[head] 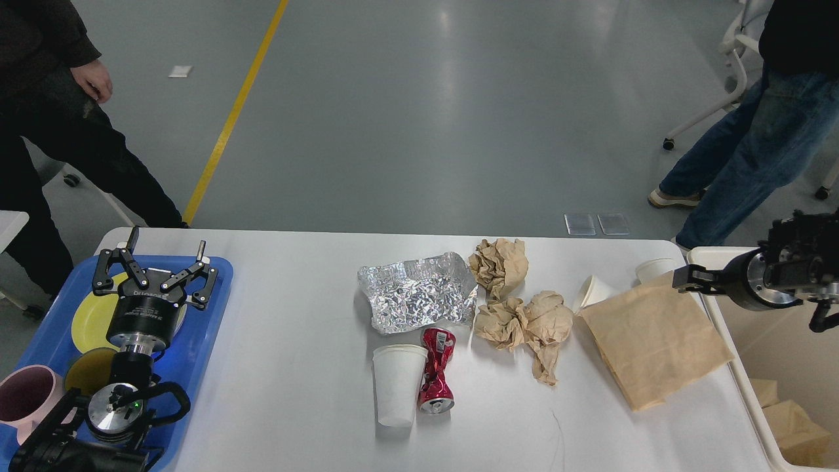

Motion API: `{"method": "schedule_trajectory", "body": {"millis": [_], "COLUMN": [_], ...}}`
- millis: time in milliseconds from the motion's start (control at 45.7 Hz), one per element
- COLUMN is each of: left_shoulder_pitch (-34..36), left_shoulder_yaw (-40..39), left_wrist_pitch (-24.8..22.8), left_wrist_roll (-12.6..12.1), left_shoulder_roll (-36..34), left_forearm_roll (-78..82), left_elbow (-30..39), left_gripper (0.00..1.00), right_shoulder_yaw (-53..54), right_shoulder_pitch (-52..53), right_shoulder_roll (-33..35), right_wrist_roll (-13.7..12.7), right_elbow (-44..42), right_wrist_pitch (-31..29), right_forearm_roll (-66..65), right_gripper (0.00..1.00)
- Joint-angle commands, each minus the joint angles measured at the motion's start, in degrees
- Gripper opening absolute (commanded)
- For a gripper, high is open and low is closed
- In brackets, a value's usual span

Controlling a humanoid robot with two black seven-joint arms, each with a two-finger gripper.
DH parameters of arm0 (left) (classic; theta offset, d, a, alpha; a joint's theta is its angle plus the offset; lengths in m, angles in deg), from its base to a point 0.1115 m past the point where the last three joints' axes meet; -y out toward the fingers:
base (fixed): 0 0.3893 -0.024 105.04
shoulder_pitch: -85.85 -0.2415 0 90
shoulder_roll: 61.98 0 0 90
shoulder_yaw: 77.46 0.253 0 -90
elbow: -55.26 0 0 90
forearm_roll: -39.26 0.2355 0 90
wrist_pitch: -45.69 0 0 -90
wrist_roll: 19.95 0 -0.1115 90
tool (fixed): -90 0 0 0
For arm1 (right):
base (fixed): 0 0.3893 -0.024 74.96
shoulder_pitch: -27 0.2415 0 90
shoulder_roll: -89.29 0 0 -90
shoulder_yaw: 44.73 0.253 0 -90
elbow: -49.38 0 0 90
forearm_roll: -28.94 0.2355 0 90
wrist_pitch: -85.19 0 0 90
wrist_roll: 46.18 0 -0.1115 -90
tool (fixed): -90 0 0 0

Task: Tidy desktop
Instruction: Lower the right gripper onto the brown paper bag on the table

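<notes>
Grey polished floor lay behind the large white rectangular desktop (295, 341), which filled the lower part of the view – litter crowded its right half.

Over the blue plastic tray (196, 354) at the desktop's left edge, the left gripper (156, 262) hung with its fingers spread apart and empty above a yellow plate (88, 314). Past the right edge, above the cream-coloured plastic bin (780, 367), the right gripper (688, 278) showed side-on, its fingers reaching left toward the desktop. Crumpled silver foil (417, 292) sat mid-desktop; nearer the front edge lay a white paper cup (396, 385) touching a crushed red can (437, 370). Crumpled brown paper wads (521, 314) sat between the foil and a flat brown paper bag (655, 334).
</notes>
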Motion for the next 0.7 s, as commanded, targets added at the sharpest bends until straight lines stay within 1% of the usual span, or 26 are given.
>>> {"method": "schedule_trajectory", "body": {"millis": [0, 87, 197, 350, 416, 481, 678], "left_shoulder_pitch": [0.0, 0.0, 0.0, 0.1, 0.0, 0.0, 0.0], "left_shoulder_yaw": [0.0, 0.0, 0.0, 0.0, 0.0, 0.0, 0.0], "left_wrist_pitch": [0.0, 0.0, 0.0, 0.0, 0.1, 0.0, 0.0], "left_wrist_roll": [0.0, 0.0, 0.0, 0.0, 0.0, 0.0, 0.0], "left_shoulder_roll": [0.0, 0.0, 0.0, 0.0, 0.0, 0.0, 0.0], "left_forearm_roll": [0.0, 0.0, 0.0, 0.0, 0.0, 0.0, 0.0], "left_elbow": [0.0, 0.0, 0.0, 0.0, 0.0, 0.0, 0.0], "left_gripper": [0.96, 0.96, 0.96, 0.96, 0.96, 0.96, 0.96], "right_shoulder_yaw": [-0.9, -1.3, -0.8, -0.7, -0.8, -1.2, -0.7], "right_shoulder_pitch": [-2.9, -5.9, -10.0, -18.1, -20.7, -21.8, -24.0], "right_shoulder_roll": [-0.2, -0.2, -0.4, -1.5, -2.5, -2.7, -3.4], "right_wrist_roll": [9.8, 10.8, 10.9, 10.9, 11.0, 11.2, 15.8], "right_elbow": [-2.7, -4.5, -9.5, -22.2, -25.2, -25.6, -25.5], "right_wrist_pitch": [0.9, 2.3, 3.5, 3.5, 3.5, 3.5, 3.5], "right_forearm_roll": [-6.7, -13.2, -18.6, -19.5, -19.5, -19.5, -19.4], "right_gripper": [0.89, 0.88, 0.88, 0.88, 0.88, 0.88, 0.88]}}
